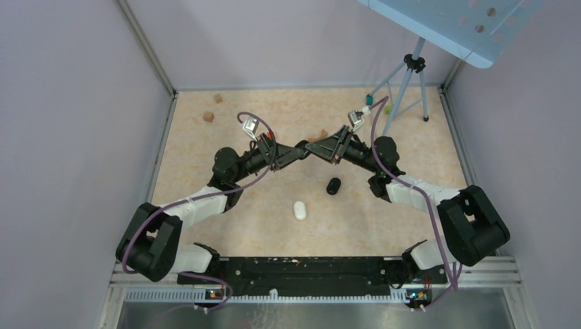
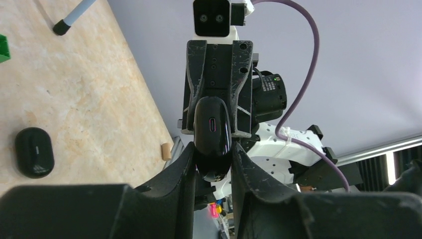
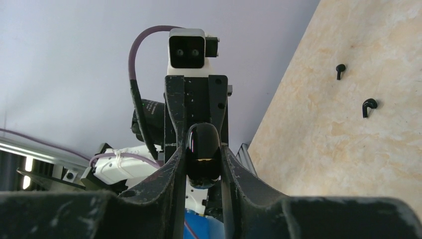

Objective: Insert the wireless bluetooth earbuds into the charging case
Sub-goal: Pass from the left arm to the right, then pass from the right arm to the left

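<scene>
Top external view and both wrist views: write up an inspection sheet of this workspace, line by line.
Surface: beige speckled tabletop, no spills seen.
Job's things: glossy black oval charging case held in mid-air; two small black earbuds lie loose and apart on the tabletop.
Clutter: matte black oval case, white oval object, small wooden blocks, green block.
Grippers: left gripper and right gripper grip the charging case from opposite ends.
Cables: purple cables loop along both arms.
Surroundings: grey walls, tripod, pale blue perforated board.
</scene>
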`<state>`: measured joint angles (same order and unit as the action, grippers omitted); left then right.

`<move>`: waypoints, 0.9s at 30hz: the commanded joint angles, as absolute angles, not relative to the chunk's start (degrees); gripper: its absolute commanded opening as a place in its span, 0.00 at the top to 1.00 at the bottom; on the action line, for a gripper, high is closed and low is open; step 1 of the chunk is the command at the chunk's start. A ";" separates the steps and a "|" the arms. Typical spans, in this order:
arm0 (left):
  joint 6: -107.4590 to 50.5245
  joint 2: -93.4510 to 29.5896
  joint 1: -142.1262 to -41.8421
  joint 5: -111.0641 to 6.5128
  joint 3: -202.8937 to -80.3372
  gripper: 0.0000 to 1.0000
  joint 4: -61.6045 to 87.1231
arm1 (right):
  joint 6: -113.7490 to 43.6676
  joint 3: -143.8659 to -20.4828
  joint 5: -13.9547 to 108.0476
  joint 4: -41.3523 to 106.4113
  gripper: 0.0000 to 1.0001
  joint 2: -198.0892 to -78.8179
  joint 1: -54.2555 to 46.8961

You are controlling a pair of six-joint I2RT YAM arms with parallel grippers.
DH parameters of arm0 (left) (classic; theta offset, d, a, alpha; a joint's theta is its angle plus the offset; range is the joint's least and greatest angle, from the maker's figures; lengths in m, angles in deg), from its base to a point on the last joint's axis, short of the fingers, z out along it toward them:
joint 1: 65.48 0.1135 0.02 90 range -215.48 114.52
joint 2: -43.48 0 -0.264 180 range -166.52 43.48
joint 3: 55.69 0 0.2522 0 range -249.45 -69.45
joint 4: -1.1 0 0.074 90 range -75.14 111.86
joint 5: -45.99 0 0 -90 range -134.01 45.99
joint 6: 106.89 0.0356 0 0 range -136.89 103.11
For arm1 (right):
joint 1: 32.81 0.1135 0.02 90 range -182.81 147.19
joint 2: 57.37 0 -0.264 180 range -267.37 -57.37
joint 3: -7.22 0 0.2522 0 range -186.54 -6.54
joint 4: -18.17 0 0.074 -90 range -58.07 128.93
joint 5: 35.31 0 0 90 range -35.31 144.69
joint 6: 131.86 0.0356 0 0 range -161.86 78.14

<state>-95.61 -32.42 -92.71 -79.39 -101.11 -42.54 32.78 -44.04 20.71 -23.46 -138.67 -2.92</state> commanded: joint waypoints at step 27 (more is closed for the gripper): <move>-76.28 -35.25 -87.05 -109.58 -114.07 0.46 -16.41 | 18.82 -49.23 12.00 -5.16 1.00 -132.54 -2.57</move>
